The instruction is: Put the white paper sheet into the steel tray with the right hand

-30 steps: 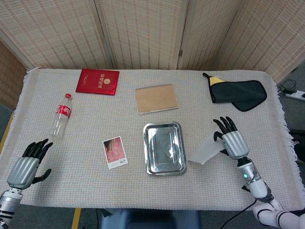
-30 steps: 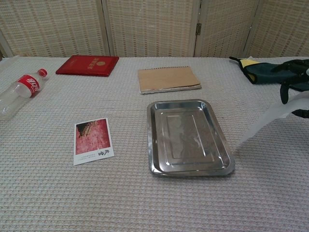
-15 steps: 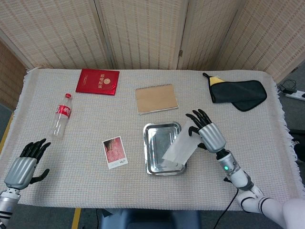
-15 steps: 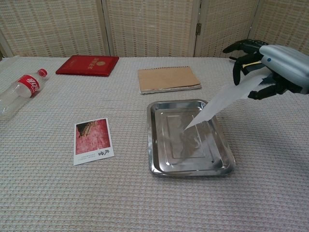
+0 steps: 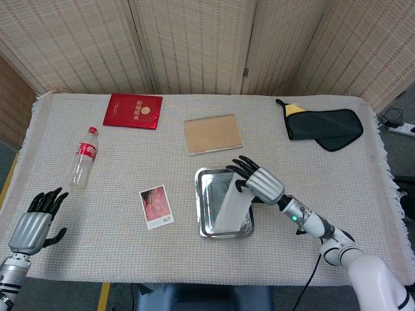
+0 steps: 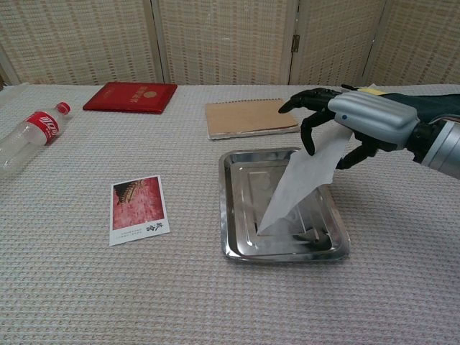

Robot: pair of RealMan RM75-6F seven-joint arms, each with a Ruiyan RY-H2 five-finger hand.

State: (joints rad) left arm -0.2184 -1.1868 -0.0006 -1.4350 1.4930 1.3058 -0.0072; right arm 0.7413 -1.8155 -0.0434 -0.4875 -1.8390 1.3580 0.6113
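Right hand (image 6: 359, 118) is up over the far right part of the steel tray (image 6: 228, 208), fingers fanned forward, and it pinches the top edge of the white paper sheet (image 6: 300, 180) between thumb and a finger. The sheet hangs down and to the left from that pinch, long axis slanting from the hand toward the tray's near middle. In the chest view its lower corner looks to be touching the tray floor, or just above it; hard to call which. The head view agrees: the right hand (image 5: 261, 183) sits above the tray's far right corner and the white paper sheet (image 5: 230, 208) runs away from it along the steel tray (image 5: 201, 214), inside the rim on all sides I can see.

So the relation that counts: the sheet lies below and left of the hand, already over the tray, tilted steeply, not flat. My read is that the next move calls for lowering toward the tray so the sheet lays down inside, then letting go.

Left hand (image 5: 31, 227) hovers over the near left edge of the tabletop (image 5: 117, 253), fingers apart, holding nothing, well apart from the tray. The right hand is plainly the nearer one.
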